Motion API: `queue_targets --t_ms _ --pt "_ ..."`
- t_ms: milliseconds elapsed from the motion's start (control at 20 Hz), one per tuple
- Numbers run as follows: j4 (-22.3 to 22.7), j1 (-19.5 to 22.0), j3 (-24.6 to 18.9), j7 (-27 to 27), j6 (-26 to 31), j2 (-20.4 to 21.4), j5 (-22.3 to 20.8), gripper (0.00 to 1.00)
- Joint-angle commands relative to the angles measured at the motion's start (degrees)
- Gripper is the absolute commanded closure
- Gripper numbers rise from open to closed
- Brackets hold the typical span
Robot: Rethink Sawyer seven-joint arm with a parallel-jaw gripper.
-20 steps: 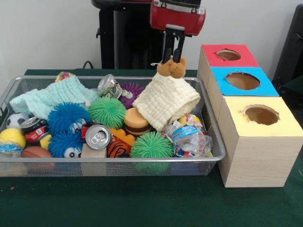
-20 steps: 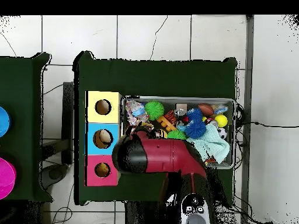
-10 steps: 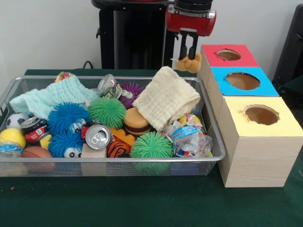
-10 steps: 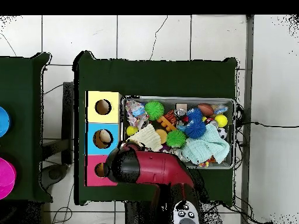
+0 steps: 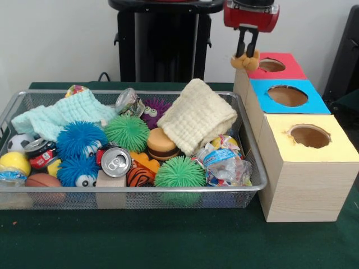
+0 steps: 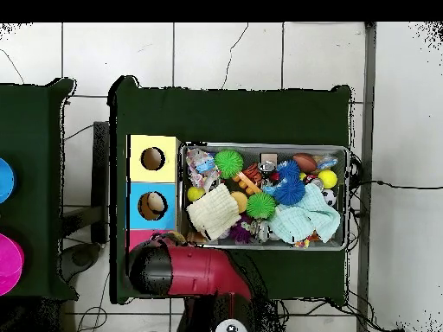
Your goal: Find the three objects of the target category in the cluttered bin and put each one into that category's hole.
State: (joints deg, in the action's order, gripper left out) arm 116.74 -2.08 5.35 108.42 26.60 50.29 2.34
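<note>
My gripper [image 5: 247, 52] hangs at the top right of the front view, shut on a small brown plush toy [image 5: 245, 61]. The toy dangles at the far left corner of the red box [image 5: 255, 71], just left of its round hole [image 5: 271, 65]. The blue box [image 5: 263, 89] and the yellow box [image 5: 280, 140] stand in a row in front of it. In the overhead view the arm's red head [image 6: 173, 268] covers the red box and hides the gripper and the toy.
The wire bin [image 5: 134, 190] holds a cream cloth [image 5: 196, 115], a mint cloth [image 5: 64, 115], blue puffer balls [image 5: 79, 140], green puffer balls [image 5: 179, 171], a soda can [image 5: 116, 161], a burger toy [image 5: 161, 143] and crinkled wrappers [image 5: 224, 159]. Something tan lies inside the blue box's hole [image 6: 153, 205].
The gripper has carried the brown toy up off the cream cloth and rightward, from over the bin to the red box's edge. The cloth still stands up in a peak.
</note>
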Motion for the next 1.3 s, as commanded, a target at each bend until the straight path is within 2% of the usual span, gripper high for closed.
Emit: queue_targets --t_ms 50,200,450,700,1300 --pt "2.18 -6.25 6.9 22.44 13.07 3.54 4.46 1.0" --pt "2.42 -8.78 8.53 23.58 13.34 3.51 5.48 1.0" --pt "4.12 -11.22 8.44 24.97 10.74 2.74 7.83 1.0" --pt "6.86 -11.54 5.59 25.99 6.01 0.53 11.54 1.0" --pt "6.55 -11.9 3.12 25.8 -1.72 -4.3 14.63 1.0"
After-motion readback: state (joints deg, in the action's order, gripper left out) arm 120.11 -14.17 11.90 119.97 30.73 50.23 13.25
